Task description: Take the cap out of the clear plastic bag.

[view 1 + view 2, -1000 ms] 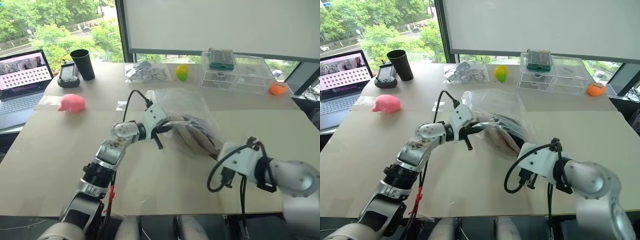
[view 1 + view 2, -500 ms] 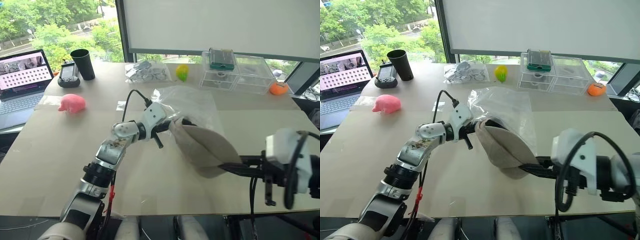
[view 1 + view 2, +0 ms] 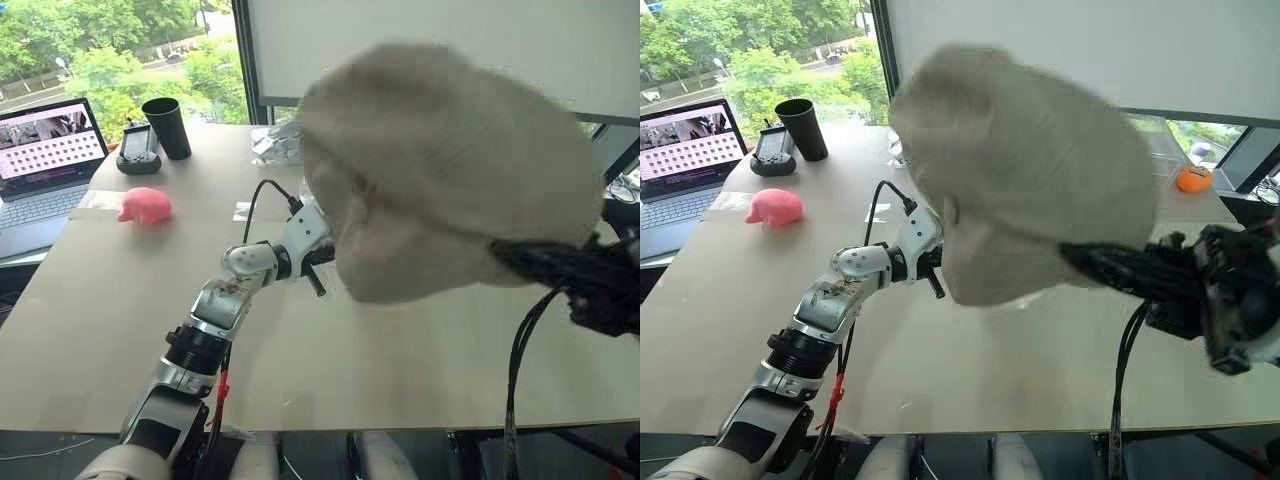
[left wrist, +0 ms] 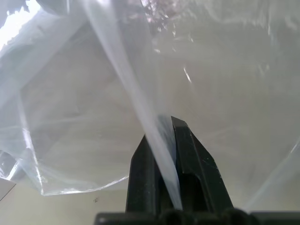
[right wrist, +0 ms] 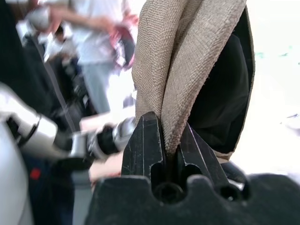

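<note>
The beige cap (image 3: 440,160) hangs high over the table, close to my head camera and clear of the bag. My right gripper (image 5: 169,126) is shut on its edge; the right wrist view shows the beige fabric folded between the fingers and the dark lining (image 5: 220,84) beside it. In the left eye view the right gripper's black fingers (image 3: 530,264) reach in from the right under the cap. My left gripper (image 4: 161,129) is shut on a fold of the clear plastic bag (image 4: 225,70), which lies spread on the table. In the eye views the cap hides most of the bag.
At the table's far left are a laptop (image 3: 45,160), a black cup (image 3: 165,128), a small black device (image 3: 137,150) and a pink pig toy (image 3: 144,205). An orange object (image 3: 1193,178) sits at the far right. A person (image 5: 98,42) stands in the background of the right wrist view.
My right gripper has pulled the cap out of the bag and lifted it high towards the camera, rolling the wrist. The left gripper has kept still, holding the bag.
</note>
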Tool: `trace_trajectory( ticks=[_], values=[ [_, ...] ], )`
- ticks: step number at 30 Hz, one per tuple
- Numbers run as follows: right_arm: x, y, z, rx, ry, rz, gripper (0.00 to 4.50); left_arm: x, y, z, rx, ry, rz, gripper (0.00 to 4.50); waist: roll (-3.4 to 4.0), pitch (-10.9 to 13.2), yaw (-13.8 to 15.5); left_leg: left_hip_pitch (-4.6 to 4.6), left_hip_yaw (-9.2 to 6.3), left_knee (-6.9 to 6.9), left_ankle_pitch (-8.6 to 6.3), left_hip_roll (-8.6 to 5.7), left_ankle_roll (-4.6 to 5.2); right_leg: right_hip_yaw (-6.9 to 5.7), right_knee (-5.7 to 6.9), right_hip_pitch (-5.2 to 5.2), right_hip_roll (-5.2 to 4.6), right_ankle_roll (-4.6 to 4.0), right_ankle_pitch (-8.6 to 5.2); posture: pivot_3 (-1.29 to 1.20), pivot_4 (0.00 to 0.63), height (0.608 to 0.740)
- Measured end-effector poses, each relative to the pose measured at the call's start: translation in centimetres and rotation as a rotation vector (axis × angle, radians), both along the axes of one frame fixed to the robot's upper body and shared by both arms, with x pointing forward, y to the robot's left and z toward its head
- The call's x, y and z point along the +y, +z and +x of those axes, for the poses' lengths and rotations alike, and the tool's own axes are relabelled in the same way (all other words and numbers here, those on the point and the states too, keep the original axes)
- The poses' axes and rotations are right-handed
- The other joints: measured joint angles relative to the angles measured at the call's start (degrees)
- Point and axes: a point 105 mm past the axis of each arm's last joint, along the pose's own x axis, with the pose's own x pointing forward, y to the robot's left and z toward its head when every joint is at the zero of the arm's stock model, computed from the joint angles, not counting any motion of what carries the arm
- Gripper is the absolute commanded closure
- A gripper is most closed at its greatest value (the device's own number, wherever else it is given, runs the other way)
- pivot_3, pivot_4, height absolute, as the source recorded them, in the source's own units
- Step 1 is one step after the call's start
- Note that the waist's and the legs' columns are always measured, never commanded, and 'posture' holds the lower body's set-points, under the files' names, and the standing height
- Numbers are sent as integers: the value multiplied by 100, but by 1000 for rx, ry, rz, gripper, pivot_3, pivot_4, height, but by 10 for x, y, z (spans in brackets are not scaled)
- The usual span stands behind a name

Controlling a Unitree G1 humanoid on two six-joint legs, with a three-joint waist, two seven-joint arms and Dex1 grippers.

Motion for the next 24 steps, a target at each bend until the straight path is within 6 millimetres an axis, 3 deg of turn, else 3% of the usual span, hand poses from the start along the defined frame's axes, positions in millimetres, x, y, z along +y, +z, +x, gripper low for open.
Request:
trace_trajectory(
  ticks=[4,6,9,11,14,18,20,24],
  values=[
    [-2,15,1,10,24,179,4402,0,0,0,1,0,0,4500,0,0,-22,0,0,0,0,1,0,1,0,0,1,0,0,0,150,740],
    [-6,21,13,20,-21,282,4402,0,0,0,1,0,0,4500,1,0,-41,2,1,0,0,1,0,4,0,1,1,3,2,0,150,740],
    [-12,21,45,76,-168,391,4402,0,0,0,2,0,1,4500,2,-1,-48,3,2,0,1,1,0,6,0,0,1,4,3,0,150,740],
    [-21,16,73,192,-250,580,4402,1,-1,0,3,4,4,4500,-2,-2,-68,0,1,0,0,8,0,4,-2,-2,8,1,4,0,150,740],
    [-28,-9,115,435,-361,838,4402,2,-1,0,4,6,4,4500,9,-4,-88,-10,2,-6,1,4,1,9,-1,-18,5,-30,23,0,150,740],
    [-16,-57,154,775,-474,1061,4402,2,-1,0,4,6,5,4500,22,-5,-110,-28,0,-7,1,6,1,5,-1,-31,4,-35,26,0,150,740],
    [4,-93,169,977,-554,1052,4402,3,-1,1,3,10,7,4500,22,-5,-138,-33,0,-7,1,6,1,4,0,-35,3,-37,27,0,150,740],
    [32,-141,173,1215,-660,963,4402,4,-1,1,2,13,7,4500,23,-5,-140,-36,-3,-7,1,6,1,0,-2,-35,0,-37,27,0,150,740]
  ],
)
